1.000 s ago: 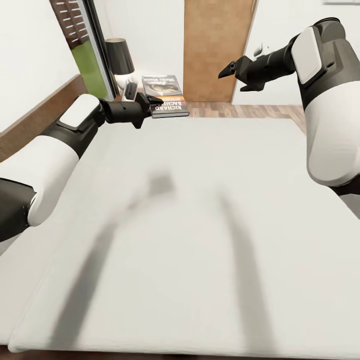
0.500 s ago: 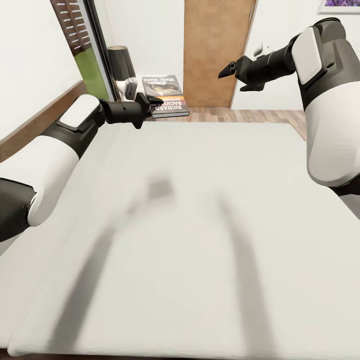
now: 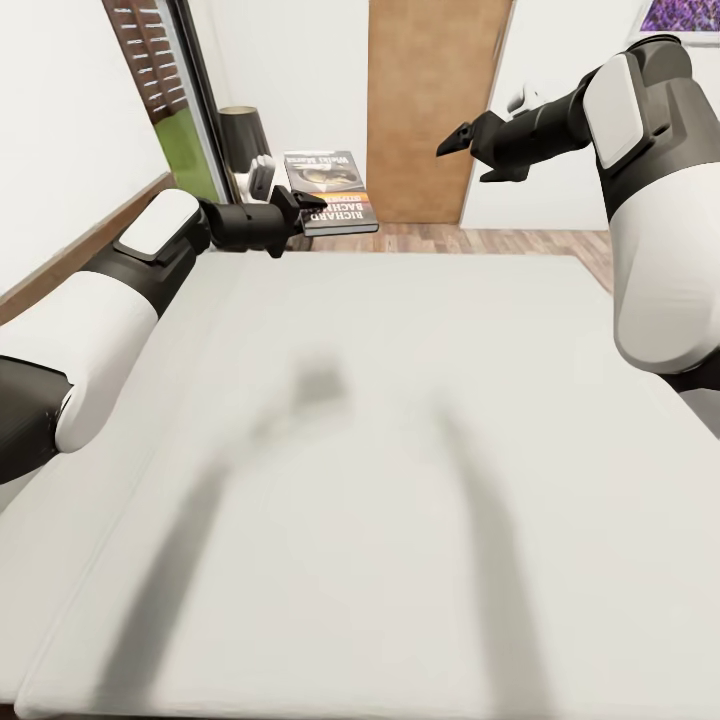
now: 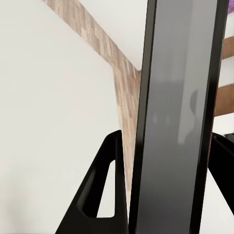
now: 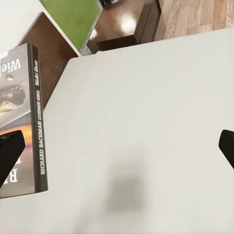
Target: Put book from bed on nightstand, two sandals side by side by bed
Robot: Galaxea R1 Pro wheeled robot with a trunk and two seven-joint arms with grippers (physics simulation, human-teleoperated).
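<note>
One thin dark paperback book (image 3: 330, 192) with an orange band and white lettering is clamped in the left gripper (image 3: 298, 208), above the off-white mattress's (image 3: 400, 450) far edge; the right gripper's (image 3: 470, 150) fingers look parted, though it's hard to be sure.

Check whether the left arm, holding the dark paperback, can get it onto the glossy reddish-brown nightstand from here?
Probably yes: the left gripper holds the paperback book past the off-white mattress, and the nightstand top looks bare apart from a lamp.

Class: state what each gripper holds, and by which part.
The left gripper clamps the book by one edge, holding it above the bed. The right gripper holds nothing.
</note>
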